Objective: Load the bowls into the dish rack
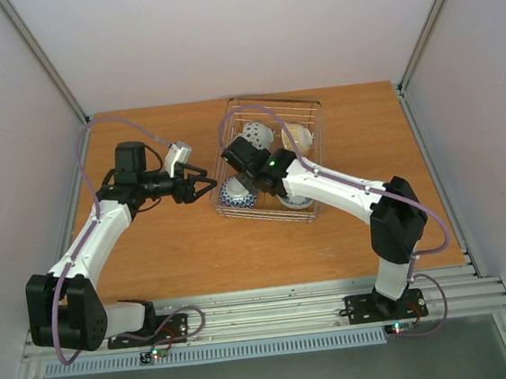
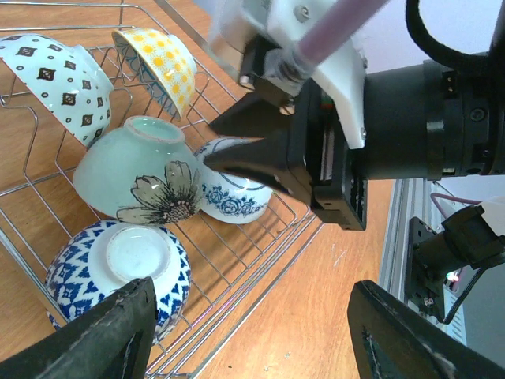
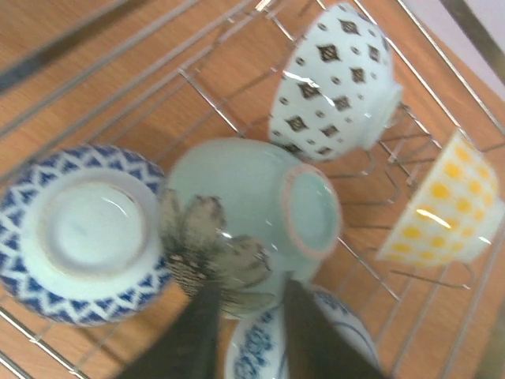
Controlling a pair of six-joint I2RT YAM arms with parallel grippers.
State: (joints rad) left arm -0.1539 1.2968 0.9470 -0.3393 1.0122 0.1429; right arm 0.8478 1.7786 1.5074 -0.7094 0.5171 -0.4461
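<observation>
The wire dish rack (image 1: 273, 100) stands at the table's back middle and holds several bowls. In the right wrist view they are a white bowl with dark diamonds (image 3: 335, 79), a yellow-patterned bowl (image 3: 442, 205), a pale green flower bowl (image 3: 237, 213), a blue zigzag bowl (image 3: 87, 237) and a blue floral bowl (image 3: 260, 355). My right gripper (image 3: 251, 296) hangs inside the rack just over the green bowl's side. Its jaws are slightly apart and hold nothing. My left gripper (image 2: 252, 339) is wide open and empty over the table beside the rack's left edge (image 2: 260, 260).
The wooden table (image 1: 177, 243) is walled by white panels on three sides. A metal rail (image 1: 274, 300) runs along the near edge. The two grippers are close together at the rack's left side, with the right arm (image 1: 334, 185) reaching across the rack's front.
</observation>
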